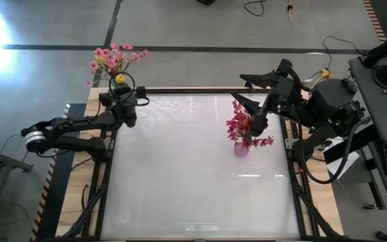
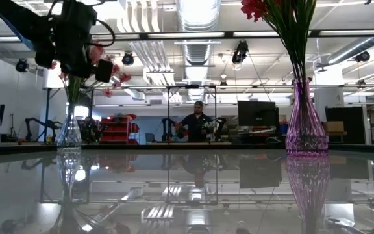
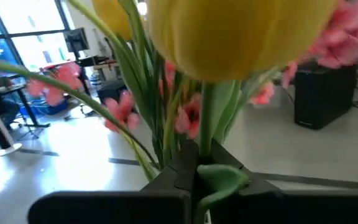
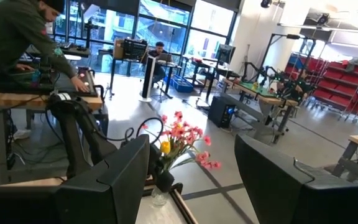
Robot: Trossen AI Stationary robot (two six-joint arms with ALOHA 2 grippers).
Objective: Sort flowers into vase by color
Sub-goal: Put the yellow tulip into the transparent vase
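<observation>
Fingers of the left end effector (image 1: 120, 88) pinch a yellow tulip (image 1: 119, 79) stem at the upper left of the bench (image 1: 193, 195), right over the clear vase (image 2: 69, 134) of pink flowers (image 1: 111, 59). The right end effector (image 1: 245, 101) hangs wide open and empty above the red flowers (image 1: 242, 128) in the purple vase (image 2: 306, 128), right of center.

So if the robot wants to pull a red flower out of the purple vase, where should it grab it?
Probably the thin green stems just above the purple vase mouth, below the red blossoms. They stand nearly upright and bunched, so coming from above and closing across one stem looks safest. The right tool hangs open beside the blooms.
</observation>
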